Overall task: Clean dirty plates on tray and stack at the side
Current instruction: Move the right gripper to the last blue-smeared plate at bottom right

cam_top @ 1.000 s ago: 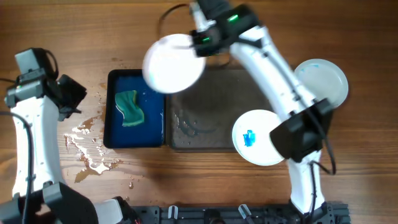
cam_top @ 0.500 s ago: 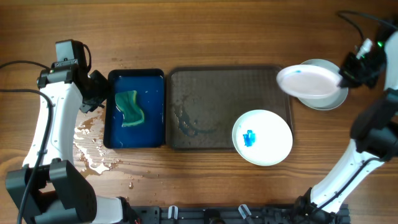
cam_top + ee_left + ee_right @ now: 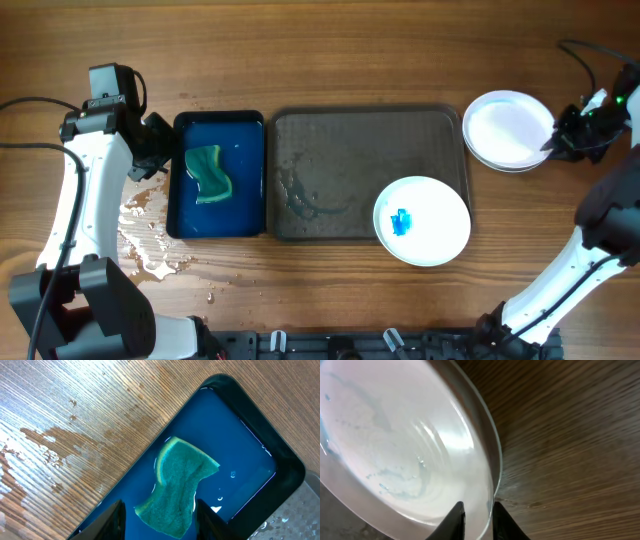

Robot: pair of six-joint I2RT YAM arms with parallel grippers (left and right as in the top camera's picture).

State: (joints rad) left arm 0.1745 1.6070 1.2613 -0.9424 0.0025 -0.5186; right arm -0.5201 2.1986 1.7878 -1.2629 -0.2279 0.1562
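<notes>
While the right tool point(image 3: 476, 512) lets go of the rim of the top plate point(image 3: 395, 435), its two dark fingers point(image 3: 455, 521) stand close together, one over the wet inner face and one outside the edge. This round white shallow plate carries only faint bluish streaks. It lies on a second white plate of the same size, and the two form a stack point(image 3: 506, 130) on the brown wooden table point(image 3: 380, 50). The stack is directly in front of the right tool.

Beyond the stack from that tool sits the large dark grey rectangular tray point(image 3: 350, 150), with water drops on its textured floor. A third round white plate, the smeared plate point(image 3: 440, 235), rests on the grey tray's corner closest to the right tool on the robot's side. It overhangs the low rim there and has a small blue smear at its centre.

The left tool point(image 3: 160, 512) is released, fingers partly open, and it hovers above the smaller deep-blue tray point(image 3: 250, 450). A crumpled green sponge point(image 3: 180, 485) lies in that blue tray just ahead of the fingers. Spilled water point(image 3: 140, 235) glistens on the table beside the left tool, outside the blue tray.
</notes>
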